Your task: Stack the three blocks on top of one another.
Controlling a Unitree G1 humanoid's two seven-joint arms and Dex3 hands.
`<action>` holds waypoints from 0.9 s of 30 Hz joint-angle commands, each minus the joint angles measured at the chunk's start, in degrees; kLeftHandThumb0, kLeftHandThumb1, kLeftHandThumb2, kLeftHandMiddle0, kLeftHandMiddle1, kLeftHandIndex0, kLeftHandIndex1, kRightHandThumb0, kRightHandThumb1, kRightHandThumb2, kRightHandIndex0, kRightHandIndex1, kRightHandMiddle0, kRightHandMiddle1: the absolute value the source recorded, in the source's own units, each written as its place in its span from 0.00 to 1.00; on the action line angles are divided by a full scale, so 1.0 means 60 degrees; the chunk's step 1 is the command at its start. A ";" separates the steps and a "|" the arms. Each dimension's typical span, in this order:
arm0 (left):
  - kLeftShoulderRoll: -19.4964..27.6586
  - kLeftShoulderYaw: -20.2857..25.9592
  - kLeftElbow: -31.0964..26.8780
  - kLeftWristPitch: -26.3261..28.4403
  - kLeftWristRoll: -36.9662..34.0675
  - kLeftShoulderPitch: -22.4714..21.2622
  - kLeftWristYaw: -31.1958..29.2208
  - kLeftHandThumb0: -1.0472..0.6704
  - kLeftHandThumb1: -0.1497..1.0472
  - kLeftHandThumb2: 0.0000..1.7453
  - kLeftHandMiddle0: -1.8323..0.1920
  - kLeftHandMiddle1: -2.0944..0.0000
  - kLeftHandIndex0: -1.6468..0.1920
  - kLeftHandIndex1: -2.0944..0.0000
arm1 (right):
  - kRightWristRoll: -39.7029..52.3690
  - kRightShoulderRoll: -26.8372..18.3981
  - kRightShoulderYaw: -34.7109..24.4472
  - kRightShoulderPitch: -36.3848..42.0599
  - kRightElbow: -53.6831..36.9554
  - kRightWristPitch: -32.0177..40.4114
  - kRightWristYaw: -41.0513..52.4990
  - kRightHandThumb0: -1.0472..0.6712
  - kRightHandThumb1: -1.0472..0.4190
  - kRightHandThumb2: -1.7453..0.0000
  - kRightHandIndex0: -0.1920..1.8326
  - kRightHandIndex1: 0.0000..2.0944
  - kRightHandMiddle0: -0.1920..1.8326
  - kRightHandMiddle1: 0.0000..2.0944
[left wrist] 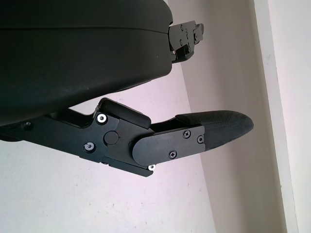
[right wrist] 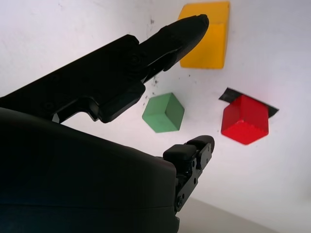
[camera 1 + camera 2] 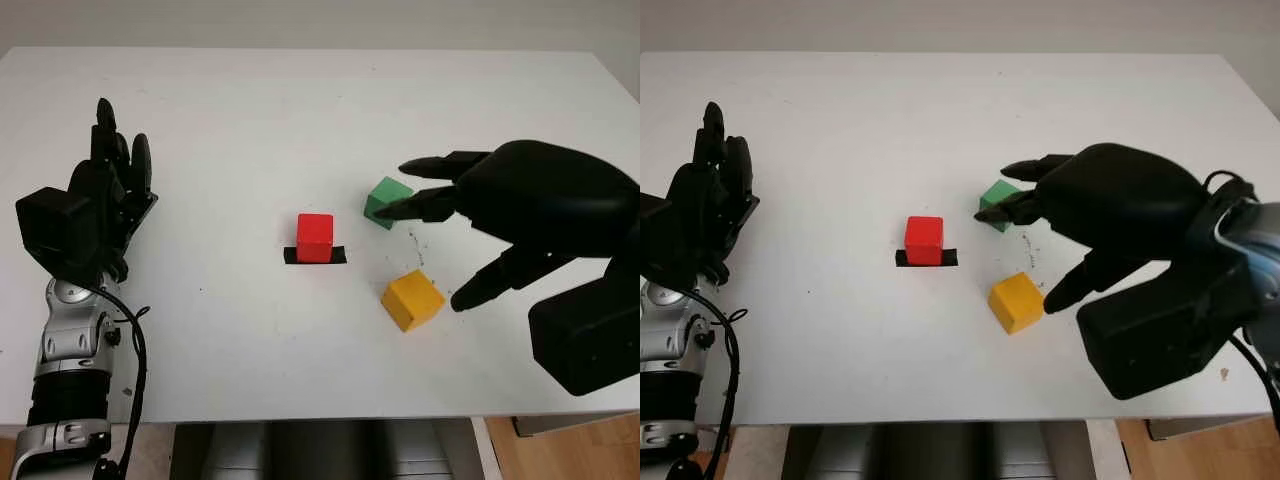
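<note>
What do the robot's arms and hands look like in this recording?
Both hands are matte black: the right hand has a smooth rounded shell and tapered fingers; the left hand looks boxier. The left forearm is silver metal with a black cable looping alongside.

green block partly hidden behind right hand fingers, black marker mostly under red block

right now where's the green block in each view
Left eye: green block right of centre, at the right hand's fingertips.
Right eye: right of centre.
Left wrist: not in it.
Right wrist: mid-picture, between the fingers.
Shared landmark: red block on its black strip.
</note>
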 commanded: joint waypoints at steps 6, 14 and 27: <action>0.0076 -0.0101 -0.0266 0.0129 0.0094 0.0177 -0.0164 0.14 1.00 0.36 1.00 1.00 1.00 1.00 | -0.0999 0.0513 0.0455 0.0854 0.0363 -0.1427 -0.1395 0.12 0.17 0.97 0.21 0.04 0.35 0.04; 0.0107 -0.0130 -0.0441 0.0189 0.0202 0.0267 -0.0177 0.14 1.00 0.36 1.00 1.00 1.00 1.00 | -0.1825 0.0779 0.0660 0.1219 0.0836 -0.1912 -0.2083 0.12 0.17 0.97 0.19 0.03 0.35 0.03; 0.0070 -0.0143 -0.0172 -0.0032 0.0282 0.0230 -0.0242 0.14 1.00 0.35 1.00 1.00 1.00 1.00 | -0.2931 0.0873 0.0522 0.1662 0.1337 -0.2396 -0.3505 0.15 0.18 0.97 0.16 0.02 0.39 0.04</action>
